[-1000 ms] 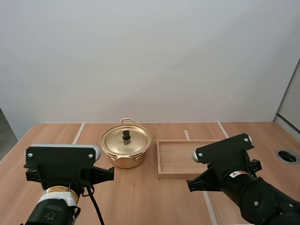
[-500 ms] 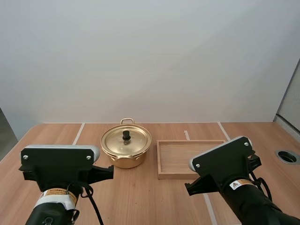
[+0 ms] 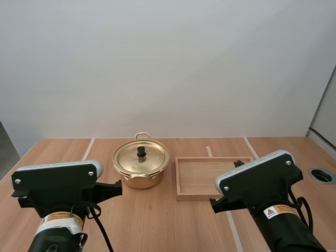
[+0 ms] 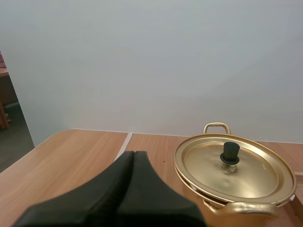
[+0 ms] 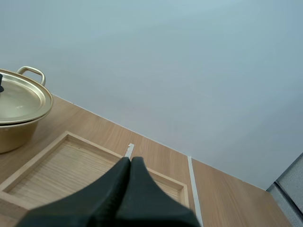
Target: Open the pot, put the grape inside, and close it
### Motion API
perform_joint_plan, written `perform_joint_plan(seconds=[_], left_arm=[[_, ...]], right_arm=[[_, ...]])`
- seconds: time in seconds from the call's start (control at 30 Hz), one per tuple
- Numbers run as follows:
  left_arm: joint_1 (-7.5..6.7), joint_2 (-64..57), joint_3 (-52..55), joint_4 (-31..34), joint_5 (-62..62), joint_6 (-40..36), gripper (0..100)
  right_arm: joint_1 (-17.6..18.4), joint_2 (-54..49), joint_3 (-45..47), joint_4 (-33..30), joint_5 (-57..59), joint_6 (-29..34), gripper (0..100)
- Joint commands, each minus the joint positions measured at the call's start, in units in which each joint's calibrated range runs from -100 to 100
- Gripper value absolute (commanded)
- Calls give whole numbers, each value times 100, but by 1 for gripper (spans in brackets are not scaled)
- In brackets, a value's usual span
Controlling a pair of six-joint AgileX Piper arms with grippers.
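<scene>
Pot (image 3: 139,179) sitting on table (image 3: 157,220), lid (image 3: 151,158) resting on it — tray (image 3: 202,178) lying just beside. Left gripper (image 4: 134,153) facing wall left of pot, fingers pressing together; right gripper (image 5: 130,159) facing tray, fingers likewise together.

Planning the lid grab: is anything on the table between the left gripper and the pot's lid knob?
Nothing visible. Bare table lies between the left gripper and the pot, and the knob stands clear atop the lid.

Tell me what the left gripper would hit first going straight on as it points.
Likely nothing: the shut left gripper aims along bare table, left of the pot. Depth is unclear, so that gap may be slim.
</scene>
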Motion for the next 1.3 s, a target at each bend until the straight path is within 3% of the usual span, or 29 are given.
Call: perform_joint_plan(seconds=[0.0,0.13,0.23,0.37,0.53,0.63,1.27], left_arm=[[11,-40,0,-107,-133,-69,0],[11,-40,0,-301,-133,-11,0],[11,-40,0,-961,-29,692,0],[11,-40,0,-1943,247,1957,0],[11,-40,0,-2527,618,2332,0],[11,-40,0,-2527,1132,2352,0],[11,-40,0,-2292,997,2352,0]], right_arm=[[8,-125,0,-699,174,852,0],[8,-125,0,-2036,253,2809,0],[8,-125,0,-2428,375,3562,0],[8,-139,0,-2428,933,3573,0],[8,-139,0,-2414,1387,3573,0],[8,-139,0,-2371,1842,3573,0],[8,-139,0,-2290,1872,3764,0]])
